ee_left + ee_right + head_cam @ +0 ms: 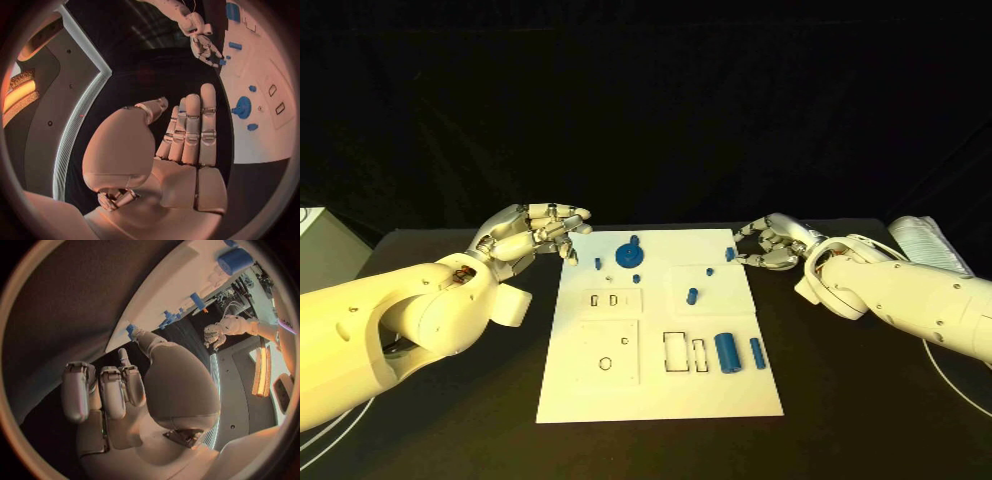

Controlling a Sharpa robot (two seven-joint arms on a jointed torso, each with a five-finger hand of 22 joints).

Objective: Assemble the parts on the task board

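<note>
**Right hand on a corner peg, left hand waiting off the board**

The right hand (770, 243) sits at the far right corner of the task board (661, 385), fingers curled inward toward a small blue peg (730, 254) just beside their tips. In the right wrist view the thumb tip (139, 335) touches that peg (130, 330) at the board's edge, while the other fingers (103, 390) hang curled together beneath it, off the part. It reads as a pinch being set up; whether the peg is actually gripped cannot be told.

The left hand (531, 233) hovers off the board's far left edge, holding nothing. Its fingers (194, 130) lie straight and pressed side by side, thumb apart, likely kept clear so the right hand can work.

Past the left fingertips stands the blue knob (630, 254) on the board. Two blue cylinders (728, 352) lie loose near the board's right edge, well away from both hands, probably awaiting the open slots (675, 352) beside them.
</note>
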